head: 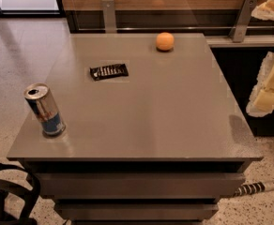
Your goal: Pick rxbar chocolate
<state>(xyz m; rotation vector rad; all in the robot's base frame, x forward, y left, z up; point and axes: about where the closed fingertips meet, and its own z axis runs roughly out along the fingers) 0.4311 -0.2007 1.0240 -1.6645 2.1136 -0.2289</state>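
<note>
Black rxbar chocolate (109,71) lies flat, end effector (270,90) well apart at right.

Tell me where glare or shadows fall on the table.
Camera view: soft sheen on the table beside the can; small shadows under the orange and rxbar chocolate; a dark patch at the right edge, near the gripper hanging off that side.

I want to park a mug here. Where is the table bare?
The right half of the table is bare, from the orange at the back to the front edge. The front middle, right of the can and in front of the rxbar chocolate, is free too. Things gather at left and back. The tool hangs beyond the right edge.
</note>
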